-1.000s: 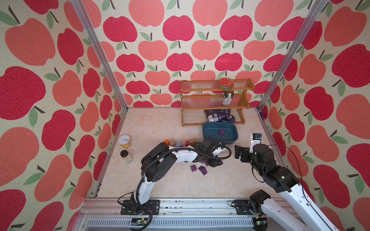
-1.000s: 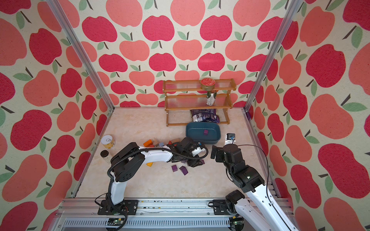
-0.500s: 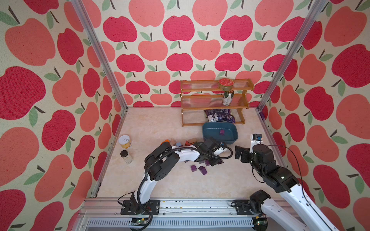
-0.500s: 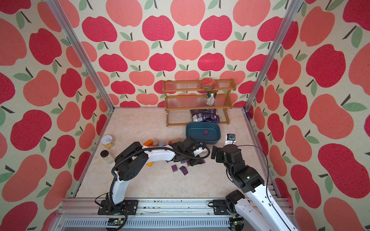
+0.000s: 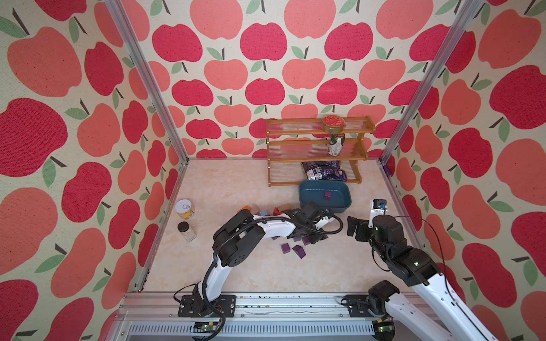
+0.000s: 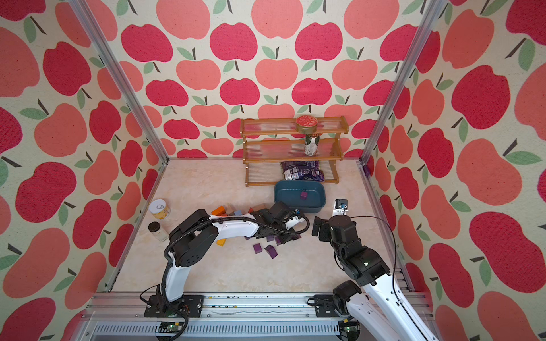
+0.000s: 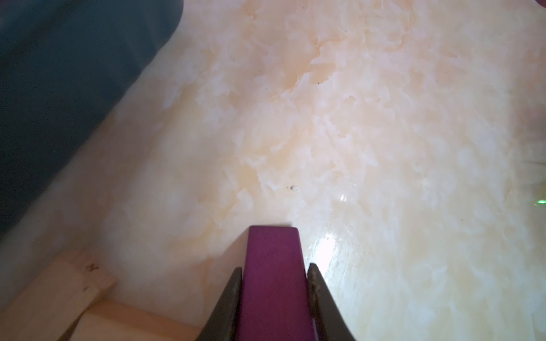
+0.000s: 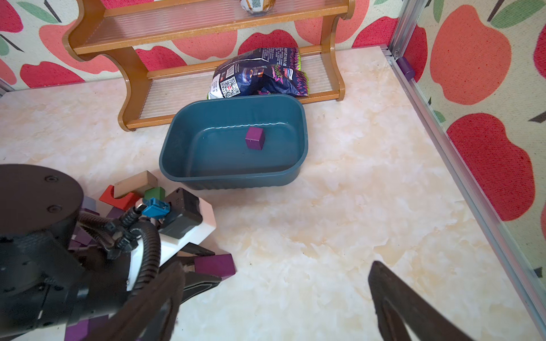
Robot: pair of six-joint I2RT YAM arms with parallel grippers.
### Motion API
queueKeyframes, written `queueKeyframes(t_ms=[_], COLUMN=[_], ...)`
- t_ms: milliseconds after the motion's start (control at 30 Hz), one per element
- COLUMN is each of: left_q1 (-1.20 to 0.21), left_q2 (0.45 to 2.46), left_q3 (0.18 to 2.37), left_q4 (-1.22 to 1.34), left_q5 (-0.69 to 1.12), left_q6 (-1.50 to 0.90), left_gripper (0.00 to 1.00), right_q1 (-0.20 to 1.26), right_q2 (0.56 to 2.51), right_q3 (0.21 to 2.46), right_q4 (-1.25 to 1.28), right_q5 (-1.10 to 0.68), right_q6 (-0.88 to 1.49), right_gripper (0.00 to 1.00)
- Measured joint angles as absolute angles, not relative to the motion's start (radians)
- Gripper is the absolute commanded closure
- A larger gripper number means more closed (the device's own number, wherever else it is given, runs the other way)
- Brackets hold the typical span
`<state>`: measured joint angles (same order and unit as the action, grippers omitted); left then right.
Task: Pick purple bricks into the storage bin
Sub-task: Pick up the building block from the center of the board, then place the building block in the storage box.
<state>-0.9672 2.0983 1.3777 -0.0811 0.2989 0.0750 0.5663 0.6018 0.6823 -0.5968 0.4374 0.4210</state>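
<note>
My left gripper [image 7: 274, 268] is shut on a purple brick [image 7: 273, 280] low over the floor, beside the pile of blocks; the right wrist view shows that held brick [image 8: 214, 264] sticking out past the fingers. In both top views the left gripper [image 5: 315, 237] is mostly hidden under its wrist. The teal storage bin [image 5: 313, 195] [image 8: 230, 177] stands just beyond it and holds one purple brick [image 5: 327, 195] [image 8: 254, 138]. More purple bricks [image 5: 285, 248] [image 6: 271, 251] lie loose on the floor. My right gripper [image 8: 274, 283] [image 5: 354, 228] hangs open and holds nothing, right of the pile.
Mixed coloured and tan blocks [image 5: 277, 210] lie left of the bin; tan wooden blocks [image 7: 59, 295] are close to the left fingers. A wooden shelf rack [image 5: 316, 144] with a snack bag [image 5: 323, 171] stands behind the bin. A tin can [image 5: 184, 209] and a glass jar [image 5: 186, 231] stand by the left wall.
The left gripper's fingers have closed on a purple brick at the pile. The right arm has not moved.
</note>
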Motion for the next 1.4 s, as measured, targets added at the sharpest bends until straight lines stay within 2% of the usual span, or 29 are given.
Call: queueKeyframes(t_ms=[567,900,1400], left_q1=[-0.878,-0.83,-0.759], left_q2=[2.028,2.038,2.329], left_q3=[1.525,1.703,1.929], left_q4=[-0.157,-0.234,-0.323], left_q5=[0.232,0.225,0.213], left_q6=[0.097,0.13,0.16], left_gripper=[0.93,0.92,0.92], right_q1=[0.565,0.562,0.562], right_q2=[0.575,0.524,0.466], right_q3=[0.595,0.511,0.45], right_q4=[-0.564,-0.525,-0.524], right_q5=[0.437,0.41,0.398], right_q6=[0.463,0.501,0.527], right_gripper=[0.01,0.01,0.01])
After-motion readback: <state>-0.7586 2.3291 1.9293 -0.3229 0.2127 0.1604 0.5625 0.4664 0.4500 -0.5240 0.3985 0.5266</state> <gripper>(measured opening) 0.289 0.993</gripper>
